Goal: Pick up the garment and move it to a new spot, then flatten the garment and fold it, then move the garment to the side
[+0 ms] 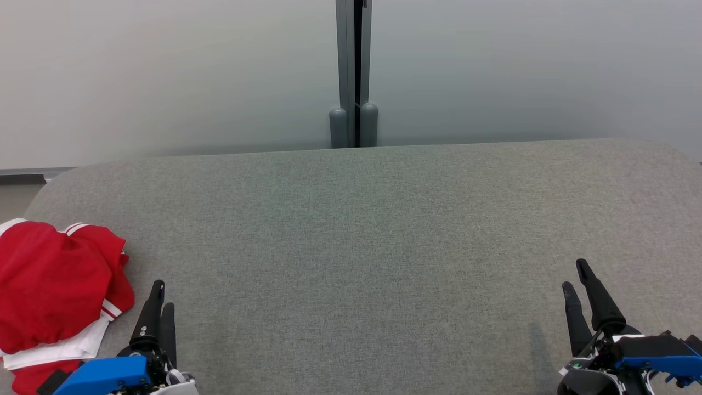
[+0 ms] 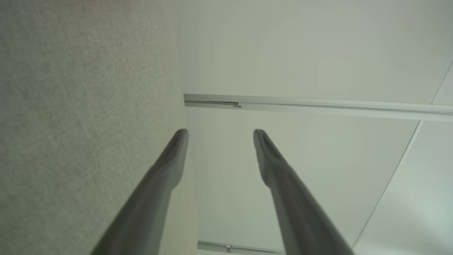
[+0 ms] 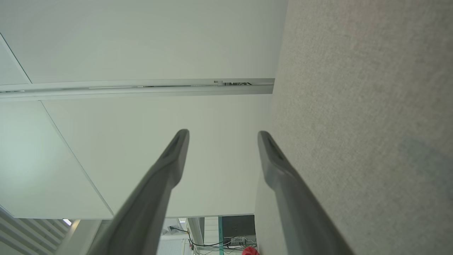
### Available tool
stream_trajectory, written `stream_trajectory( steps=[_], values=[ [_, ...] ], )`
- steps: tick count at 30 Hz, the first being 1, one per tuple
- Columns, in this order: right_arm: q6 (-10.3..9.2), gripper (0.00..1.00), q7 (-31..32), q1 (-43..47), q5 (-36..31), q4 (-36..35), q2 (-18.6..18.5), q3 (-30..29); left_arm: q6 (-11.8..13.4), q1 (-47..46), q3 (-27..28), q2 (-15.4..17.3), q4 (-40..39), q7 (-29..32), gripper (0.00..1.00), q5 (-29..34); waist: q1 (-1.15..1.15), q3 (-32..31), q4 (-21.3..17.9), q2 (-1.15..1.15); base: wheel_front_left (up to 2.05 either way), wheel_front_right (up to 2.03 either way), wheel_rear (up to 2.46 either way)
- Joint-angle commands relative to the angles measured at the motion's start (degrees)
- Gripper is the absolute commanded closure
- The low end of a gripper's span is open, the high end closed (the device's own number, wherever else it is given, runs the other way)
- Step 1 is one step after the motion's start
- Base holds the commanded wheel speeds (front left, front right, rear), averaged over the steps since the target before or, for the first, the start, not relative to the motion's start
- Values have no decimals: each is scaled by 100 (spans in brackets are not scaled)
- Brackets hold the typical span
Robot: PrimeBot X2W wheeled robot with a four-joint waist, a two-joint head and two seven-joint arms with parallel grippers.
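A red garment with white trim (image 1: 52, 285) lies bunched in a heap at the left end of the grey fabric surface (image 1: 362, 241). My left gripper (image 1: 163, 293) rests just to the right of the heap, apart from it, fingers pointing up the view. In the left wrist view the left gripper (image 2: 220, 136) is open, with only wall between its fingers. My right gripper (image 1: 576, 277) sits at the far lower right, well away from the garment. It stands open and empty in the right wrist view (image 3: 223, 138), where a small red object beyond the table peeks in at the bottom edge.
A pale partition wall (image 1: 164, 71) with a grey vertical post (image 1: 354, 71) rises behind the surface's far edge. The surface's rounded left corner (image 1: 49, 192) meets a strip of floor.
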Motion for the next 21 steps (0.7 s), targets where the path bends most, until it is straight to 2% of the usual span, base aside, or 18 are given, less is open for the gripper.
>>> stream_trajectory(
  steps=[1,9,21],
  values=[
    [2,0,-10,-70,-37,-131,-47,33,-5,-145,-82,31,-85,-75,0,31,0,2,0,0,0,0,0],
    [3,0,-268,-118,-285,-221,-243,311,-6,-224,-249,38,-41,-305,0,383,0,13,1,0,0,0,0],
    [5,0,-632,-271,-1161,-160,-562,758,-8,-311,-452,47,112,-608,0,1586,0,26,-7,0,0,0,0]
  ],
)
